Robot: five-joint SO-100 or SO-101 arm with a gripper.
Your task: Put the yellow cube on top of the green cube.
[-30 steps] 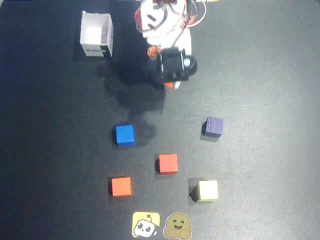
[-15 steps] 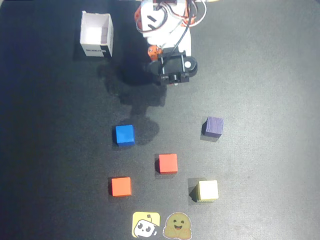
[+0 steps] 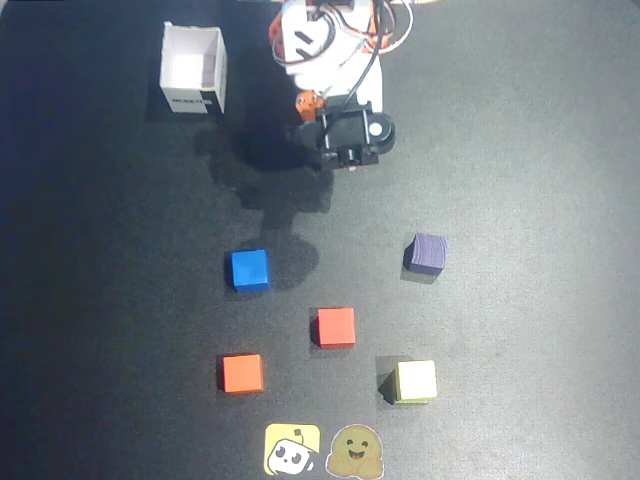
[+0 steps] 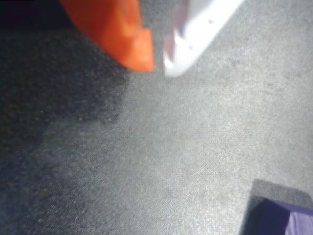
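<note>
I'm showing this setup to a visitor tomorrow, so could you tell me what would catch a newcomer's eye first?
Bright cubes dot the dark mat in the overhead view: blue, two orange-red ones, the yellow cube at lower right and a purple cube above it. The white arm stands at top centre beside an open white box. In the wrist view the claw hangs nearly closed and empty above the mat.

Overhead view: looks straight down, far, whole table (image 3: 520, 120) below gripper (image 3: 318, 112).
Wrist view: close, angled down past gripper (image 4: 159, 61).
Shared: purple cube (image 3: 426, 254) (image 4: 279, 218).
</note>
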